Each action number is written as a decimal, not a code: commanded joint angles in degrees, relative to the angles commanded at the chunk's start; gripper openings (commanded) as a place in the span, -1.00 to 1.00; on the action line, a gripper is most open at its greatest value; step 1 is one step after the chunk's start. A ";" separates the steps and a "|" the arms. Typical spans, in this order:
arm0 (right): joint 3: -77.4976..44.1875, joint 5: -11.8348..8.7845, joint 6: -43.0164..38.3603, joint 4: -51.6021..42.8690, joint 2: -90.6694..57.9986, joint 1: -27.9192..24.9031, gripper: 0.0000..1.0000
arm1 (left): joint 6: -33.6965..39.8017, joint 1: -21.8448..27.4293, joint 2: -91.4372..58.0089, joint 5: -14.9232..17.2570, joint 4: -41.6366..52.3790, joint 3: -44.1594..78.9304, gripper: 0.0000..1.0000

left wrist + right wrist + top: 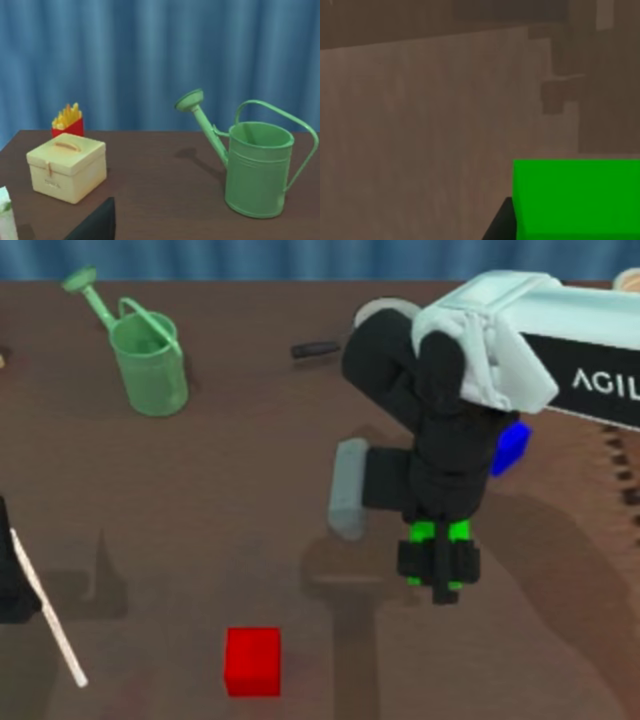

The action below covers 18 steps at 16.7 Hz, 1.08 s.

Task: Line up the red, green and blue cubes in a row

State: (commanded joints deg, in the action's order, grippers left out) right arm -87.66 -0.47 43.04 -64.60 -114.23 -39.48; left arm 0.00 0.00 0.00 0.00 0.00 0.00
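The right gripper (438, 560) hangs over the middle of the bench (250, 520), and its fingers are closed on the green cube (432, 532). The red cube (252, 661) lies on the bench near the front edge, to the left of this gripper. The blue cube (510, 447) sits farther back, partly hidden behind the right arm. The left arm is parked at the left edge; whether its fingers are wide or narrow cannot be told. A green watering can (148, 360) stands at the back left.

White capitals reading "AGIL" stand on the dark side panel of the right arm (590, 380) in the top view, where the picture's right edge cuts the word off. The cream box (67, 167) in the left wrist view bears a faint mark on its front face, too small to read.
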 joint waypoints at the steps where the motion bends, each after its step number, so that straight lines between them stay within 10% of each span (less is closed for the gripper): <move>1: -0.48 -0.02 -1.61 -0.31 0.02 -3.69 -1.00 | 0.00 0.00 0.00 0.00 0.00 0.00 1.00; 6: -1.89 0.06 -6.97 -0.92 0.71 -14.12 -1.00 | 0.00 0.00 0.00 0.00 0.00 0.00 1.00; 18: 7.26 0.07 -7.31 12.07 -2.86 -14.20 -1.00 | 0.00 0.00 0.00 0.00 0.00 0.00 1.00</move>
State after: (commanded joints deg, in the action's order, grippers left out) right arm -80.40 -0.39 35.72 -52.53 -117.09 -53.69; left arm 0.00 0.00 0.00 0.00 0.00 0.00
